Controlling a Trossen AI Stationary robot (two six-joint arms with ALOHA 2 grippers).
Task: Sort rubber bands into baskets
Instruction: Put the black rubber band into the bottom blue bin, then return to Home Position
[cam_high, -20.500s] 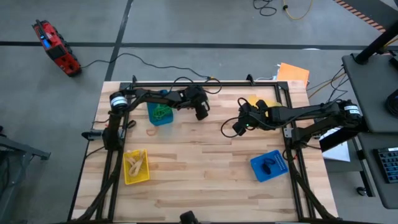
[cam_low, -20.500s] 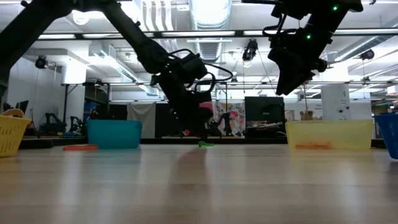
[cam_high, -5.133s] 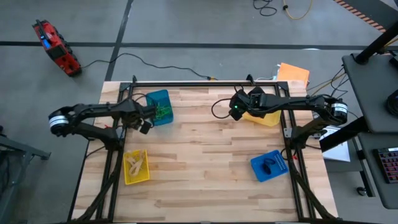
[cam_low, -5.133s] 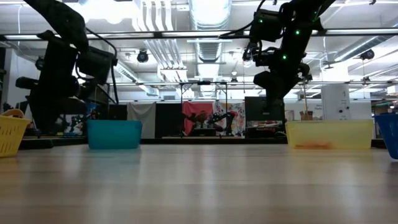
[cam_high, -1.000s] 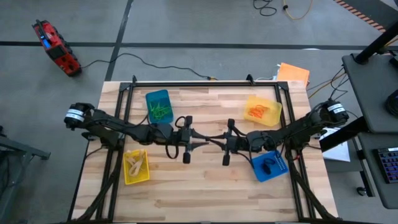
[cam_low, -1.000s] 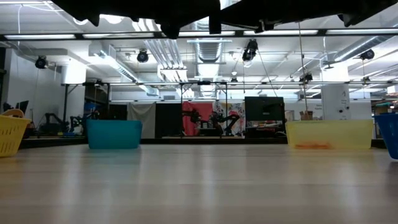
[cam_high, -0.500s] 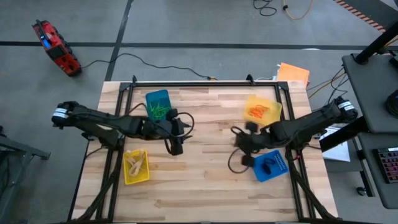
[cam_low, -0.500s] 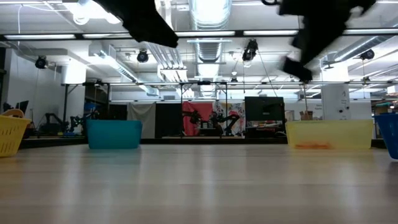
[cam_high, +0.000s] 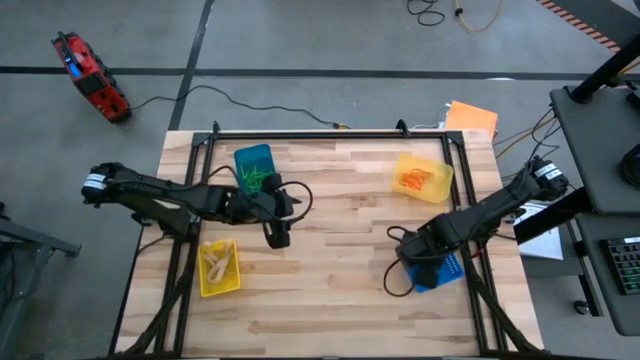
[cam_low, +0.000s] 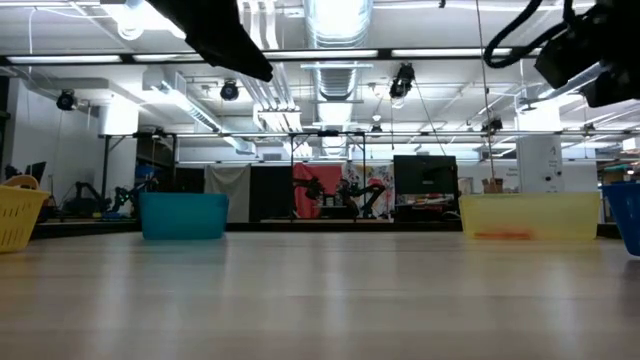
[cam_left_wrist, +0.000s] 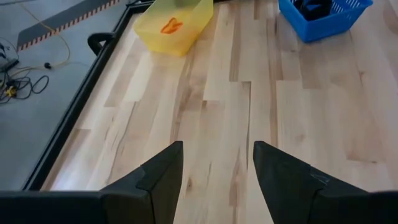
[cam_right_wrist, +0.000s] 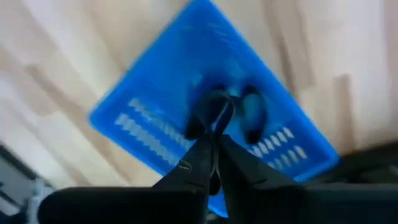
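Four baskets stand on the wooden table. The far-left blue basket (cam_high: 254, 166) holds green rubber bands, the near-left yellow one (cam_high: 218, 268) tan ones, and the far-right yellow one (cam_high: 422, 177) orange ones. The near-right blue basket (cam_right_wrist: 186, 118) holds black ones. My right gripper (cam_right_wrist: 212, 144) is above this blue basket, shut on a black rubber band. My left gripper (cam_left_wrist: 217, 163) is open over bare wood left of the table's middle (cam_high: 278, 236), with nothing between its fingers. My right gripper pinches a black rubber band between the free ends of its two fingers. The band's loop (cam_right_wrist: 216, 107) sticks out past the fingertips. The fingers point down from above, and the band is clear of the blue basket below it.
A black metal frame (cam_high: 330, 133) runs along the table's far edge and sides. A flat orange sheet (cam_high: 470, 116) lies beyond the far right corner. Bare wood stretches across the table's middle and near side (cam_high: 320, 300). Cables loop from both arms.
Both grippers stood close together over the table's middle. My right gripper has since swung toward the table's right and near edges and is now over the near-right blue basket. My left gripper has drawn back a little toward the left edge.
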